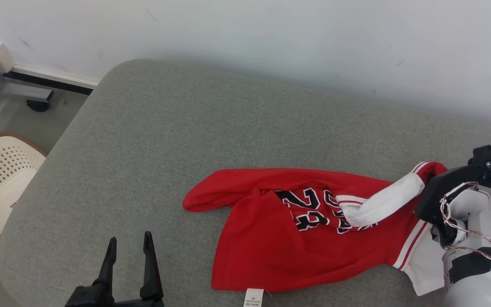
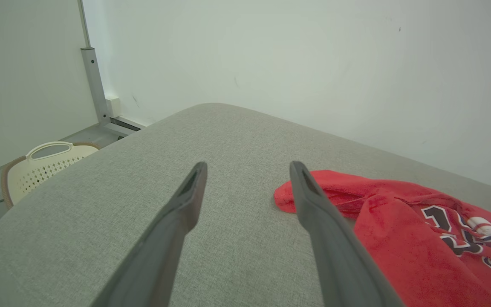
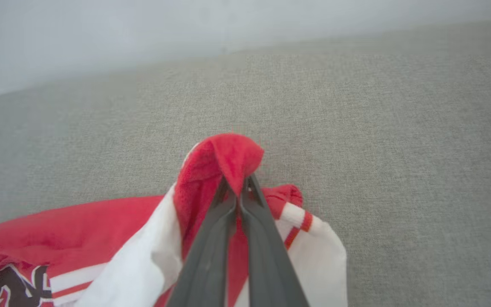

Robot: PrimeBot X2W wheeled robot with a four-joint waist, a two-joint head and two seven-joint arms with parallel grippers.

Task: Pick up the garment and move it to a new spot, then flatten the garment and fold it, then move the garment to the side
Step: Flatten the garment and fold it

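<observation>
The garment (image 1: 262, 247) lies crumpled toward the right of the grey padded surface (image 1: 164, 140). The right gripper (image 3: 238, 184) is clamped on a red fold of it; the left gripper (image 1: 129, 238) stands open, apart. Lifting, flattening and folding apparently remain.

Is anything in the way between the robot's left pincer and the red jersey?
Nothing visible. The open left pincer hovers over the bare grey fabric surface, and the red jersey lies to its right with nothing but that surface between them. The right pincer is shut on a red fold of it.
</observation>
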